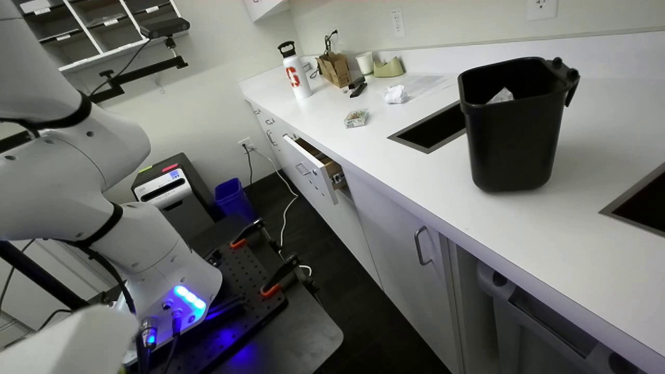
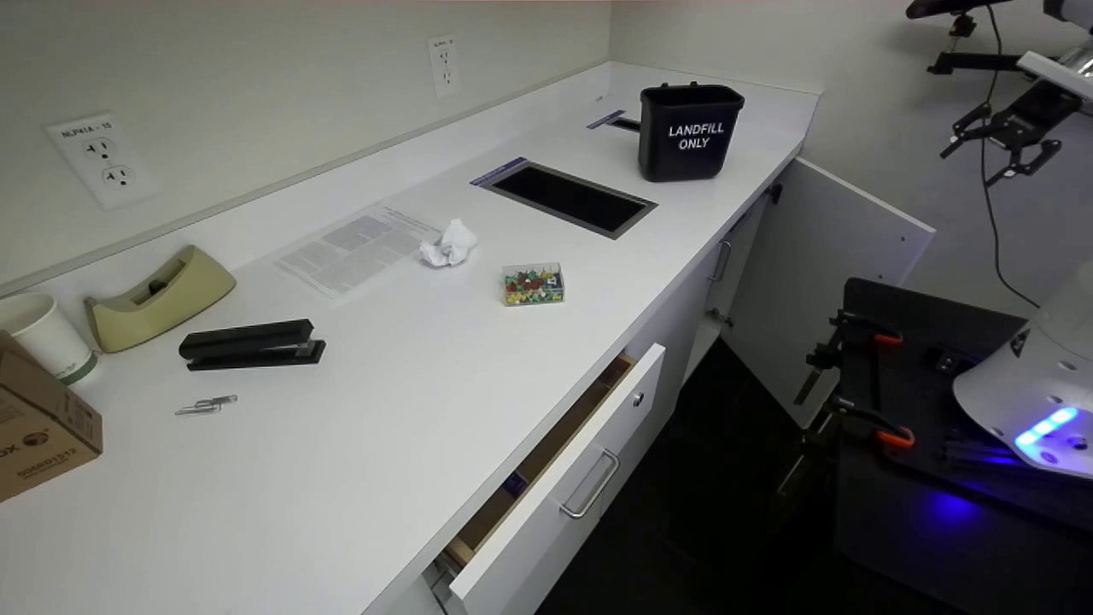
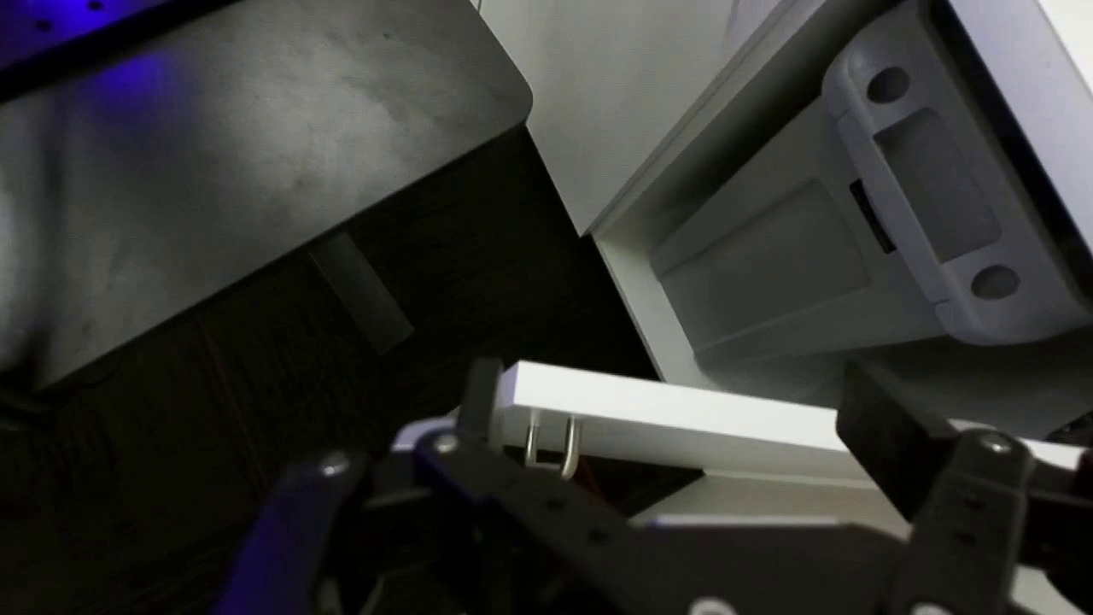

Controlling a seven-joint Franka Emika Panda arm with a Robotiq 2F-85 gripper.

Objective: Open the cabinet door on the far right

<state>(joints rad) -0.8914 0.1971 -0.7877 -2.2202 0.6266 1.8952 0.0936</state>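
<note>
Legibly lettered LANDFILL ONLY in white: black bin (image 2: 690,158), upright on the white counter (image 2: 359,504), with wording visible in an exterior view only. Marked NLP41A - 15: wall outlet (image 2: 104,162). Printed 006R01512: cardboard box (image 2: 51,423), beside white cup (image 2: 60,346). Bearing a large red S, in an exterior view only: white bottle (image 1: 297,78). Flat sheet (image 2: 359,243), with print too small to read. White cabinet door (image 2: 820,282), swung open from beneath the counter, below and near the black bin, with inner face toward an exterior view. Silver handle (image 3: 552,448) of same door, in the wrist view only. Grey bin (image 1: 524,343) inside the opened cabinet (image 3: 640,307), in an exterior view and the wrist view. Drawer (image 2: 555,512), pulled out, in both exterior views. Gripper (image 2: 967,169), with fingers (image 3: 892,436) spread wide, standing apart from the door.
</note>
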